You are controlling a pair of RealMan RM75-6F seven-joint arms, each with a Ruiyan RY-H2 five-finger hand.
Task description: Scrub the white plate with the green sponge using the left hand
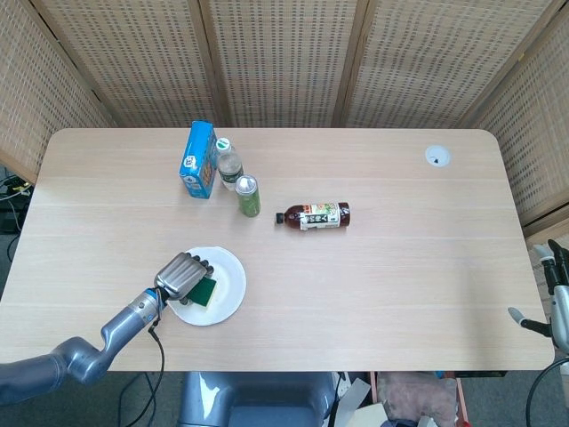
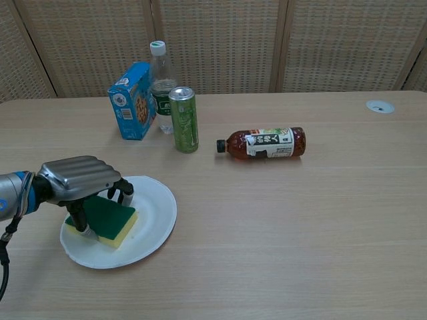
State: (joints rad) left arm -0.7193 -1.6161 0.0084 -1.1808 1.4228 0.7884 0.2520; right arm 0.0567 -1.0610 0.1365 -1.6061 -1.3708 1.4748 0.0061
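Observation:
The white plate lies on the table near its front left. My left hand grips the green sponge, green face up and yellow layer below, and holds it flat on the plate's left half. My right hand hangs past the table's right edge in the head view, away from the plate; its fingers are too small to read, and the chest view does not show it.
Behind the plate stand a blue box, a clear water bottle and a green can. A brown drink bottle lies on its side mid-table. A round grommet sits far right.

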